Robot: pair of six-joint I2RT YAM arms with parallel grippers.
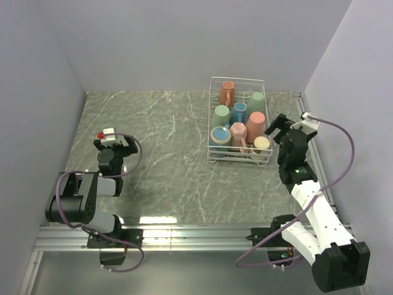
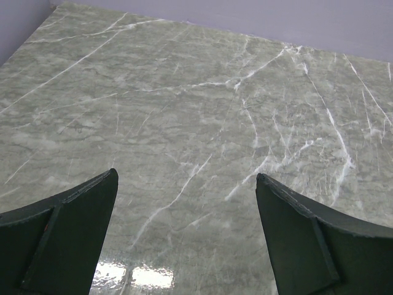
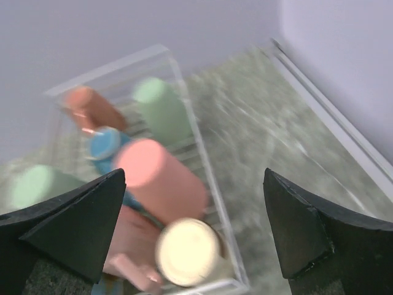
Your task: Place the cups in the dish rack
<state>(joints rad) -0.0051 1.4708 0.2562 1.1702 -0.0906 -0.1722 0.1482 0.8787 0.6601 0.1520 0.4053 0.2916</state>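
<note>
- Sitting in the upper right of the top view, the dish rack (image 1: 238, 78) holds every one of the cups (image 1: 238, 134) that shows; none lies on the marble table (image 1: 166, 160).
- Its long axis runs up the frame, away from the arm bases.
- The right gripper (image 1: 280, 128) is just beside the rack's right wall, fingers spread and empty.
- The left gripper (image 1: 115, 146) is well apart at frame left, also released and empty.
- The cups lean at mixed angles.
</note>
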